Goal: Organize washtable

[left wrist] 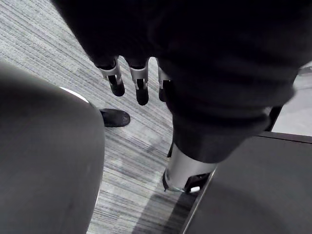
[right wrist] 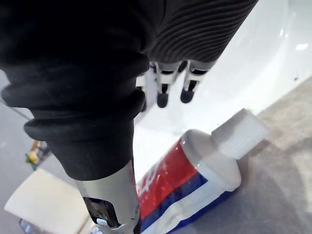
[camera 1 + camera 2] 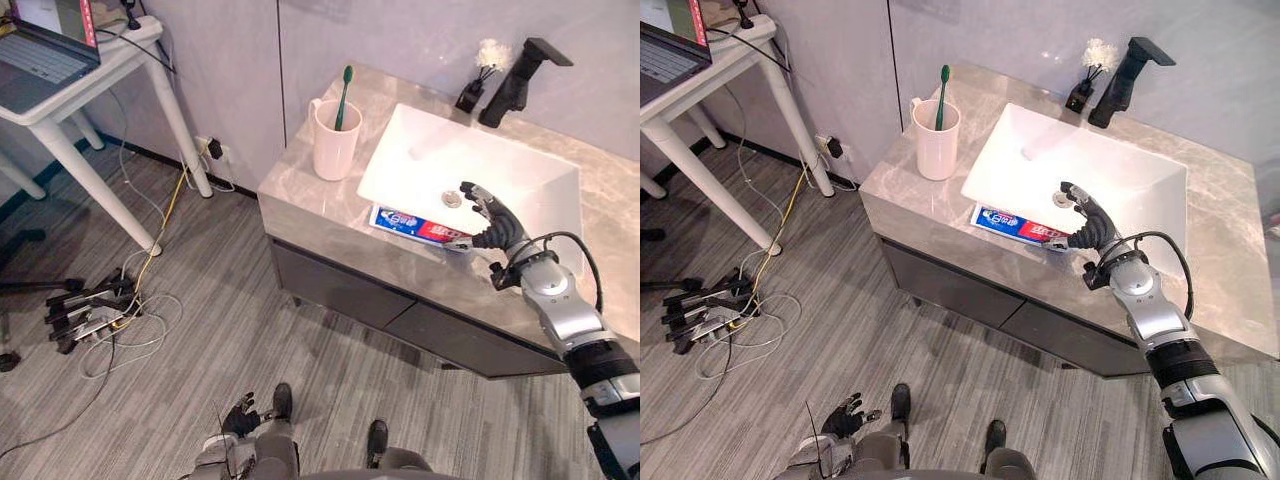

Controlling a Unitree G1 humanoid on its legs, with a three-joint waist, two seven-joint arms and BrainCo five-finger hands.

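Toothpaste [image 3: 415,226] lay flat on the counter [image 3: 320,215], right along the sink's [image 3: 520,170] front rim. The right hand [image 3: 492,218] hovered over its cap end with fingers loose and slightly spread, gripping nothing. The cup [image 3: 334,145] with a toothbrush [image 3: 343,95] stood left of the sink. The left hand [image 3: 240,414] hung low by the floor, fingers relaxed.
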